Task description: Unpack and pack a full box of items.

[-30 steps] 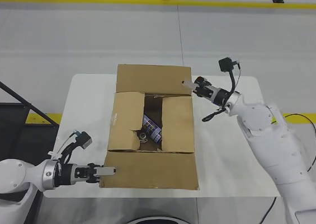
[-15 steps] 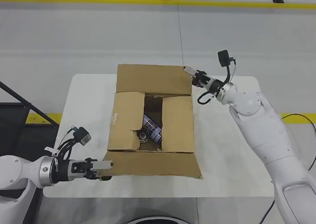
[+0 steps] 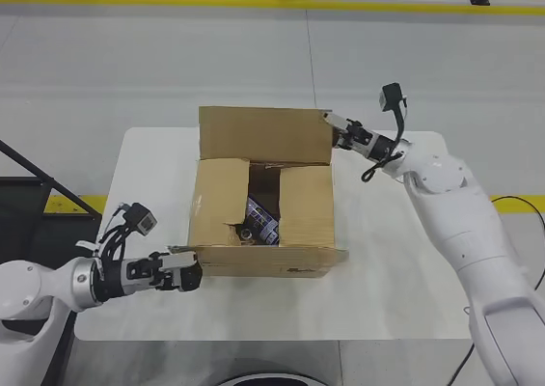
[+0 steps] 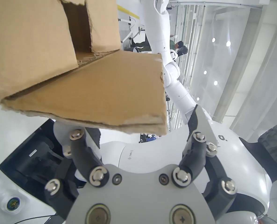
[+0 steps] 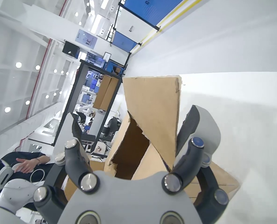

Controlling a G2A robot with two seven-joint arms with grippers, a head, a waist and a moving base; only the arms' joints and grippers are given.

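1. One cardboard box (image 3: 267, 179) sits near the middle of the white worktop (image 3: 397, 289), its top partly open
2. Two side flaps are folded inward over the box's opening: the left flap (image 3: 219, 198) has a torn inner edge, the right flap (image 3: 307, 205) is whole, and a gap lies between them
3. Inside the box, seen through that gap, are a blue-labelled container (image 3: 263, 221) and, just beside it, a dark round item (image 3: 247, 234)
4. At the box's far edge the far flap (image 3: 264, 135) stands open; at the box's near edge the near flap (image 3: 267, 261) is tilted up
5. At the box's near left corner is the left gripper (image 3: 187, 271); its jaws are wide apart, the near flap's ragged edge crossing in front of one finger while the other is clear of the cardboard
6. At the box's far right corner is the right gripper (image 3: 332, 122); its jaws are spread wide, with the far flap's corner between them and not clamped
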